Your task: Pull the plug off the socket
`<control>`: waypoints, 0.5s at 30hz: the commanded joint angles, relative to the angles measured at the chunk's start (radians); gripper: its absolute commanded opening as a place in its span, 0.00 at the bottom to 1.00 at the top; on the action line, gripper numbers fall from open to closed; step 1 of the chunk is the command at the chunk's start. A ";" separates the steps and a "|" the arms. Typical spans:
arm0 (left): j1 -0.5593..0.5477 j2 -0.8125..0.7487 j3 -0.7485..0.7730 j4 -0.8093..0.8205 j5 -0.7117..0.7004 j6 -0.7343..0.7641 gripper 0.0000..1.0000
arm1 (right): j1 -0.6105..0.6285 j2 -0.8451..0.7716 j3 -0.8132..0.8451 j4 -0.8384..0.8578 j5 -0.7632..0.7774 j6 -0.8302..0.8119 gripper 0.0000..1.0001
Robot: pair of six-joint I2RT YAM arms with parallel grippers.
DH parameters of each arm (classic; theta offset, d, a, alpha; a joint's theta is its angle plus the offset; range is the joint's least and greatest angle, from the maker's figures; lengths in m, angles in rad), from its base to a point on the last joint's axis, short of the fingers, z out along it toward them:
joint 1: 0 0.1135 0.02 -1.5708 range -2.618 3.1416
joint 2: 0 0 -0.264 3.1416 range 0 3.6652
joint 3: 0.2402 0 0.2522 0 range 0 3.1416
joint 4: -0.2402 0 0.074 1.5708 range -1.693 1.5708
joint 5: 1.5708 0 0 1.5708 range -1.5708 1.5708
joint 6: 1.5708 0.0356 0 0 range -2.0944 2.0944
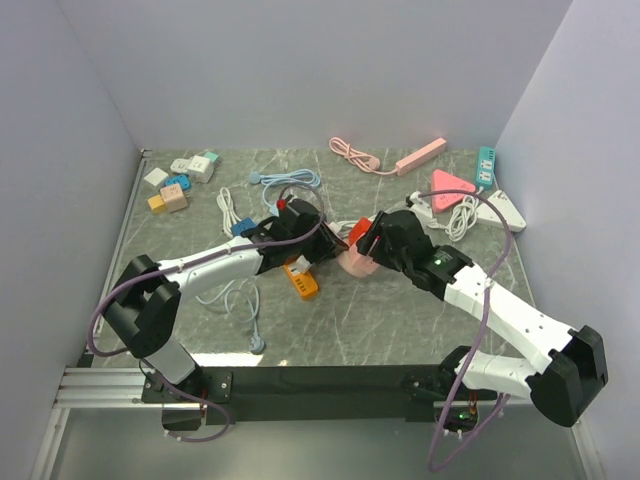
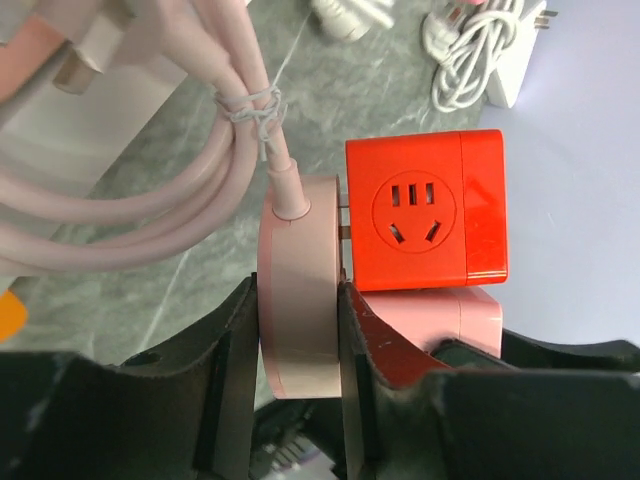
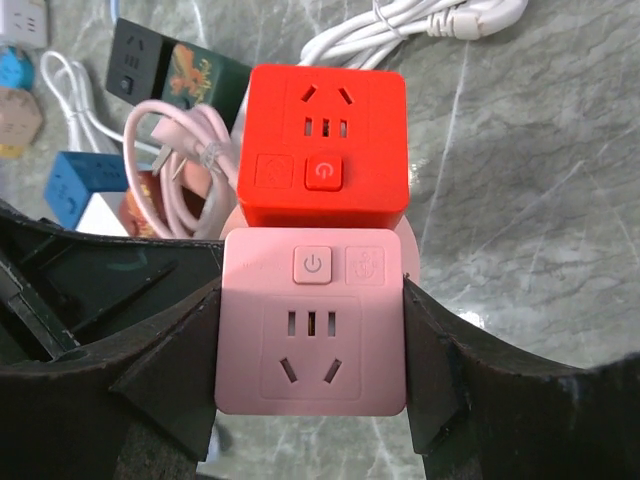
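A round pink plug (image 2: 297,240) with a coiled pink cable (image 2: 150,210) sits against the side of a red cube socket (image 2: 425,210); its metal prongs (image 2: 343,232) show in a thin gap between them. My left gripper (image 2: 298,295) is shut on the plug's disc. The red cube (image 3: 325,145) is stacked against a pink cube socket (image 3: 312,335), and my right gripper (image 3: 312,300) is shut on the pink cube. In the top view both grippers meet mid-table, left (image 1: 322,245) and right (image 1: 368,248), around the red cube (image 1: 357,232).
An orange power strip (image 1: 301,279) lies near the left gripper. White cables (image 1: 232,210) and small cube adapters (image 1: 180,183) are back left. A pink strip (image 1: 420,155), teal strip (image 1: 486,165), pink triangle adapter (image 1: 450,188) and white strip (image 1: 503,209) are back right.
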 commanded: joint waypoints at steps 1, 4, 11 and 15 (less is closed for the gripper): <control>0.006 0.002 0.026 -0.114 -0.142 0.250 0.00 | -0.070 -0.040 0.113 0.029 -0.012 -0.012 0.00; 0.042 -0.017 -0.062 -0.060 -0.142 0.295 0.00 | -0.161 -0.075 0.119 0.009 -0.053 -0.042 0.00; 0.065 0.000 -0.113 -0.003 -0.078 0.298 0.00 | -0.250 -0.118 0.108 0.012 -0.078 -0.061 0.00; 0.065 -0.020 -0.084 0.002 -0.065 0.301 0.00 | -0.281 -0.095 0.133 -0.031 0.005 -0.053 0.00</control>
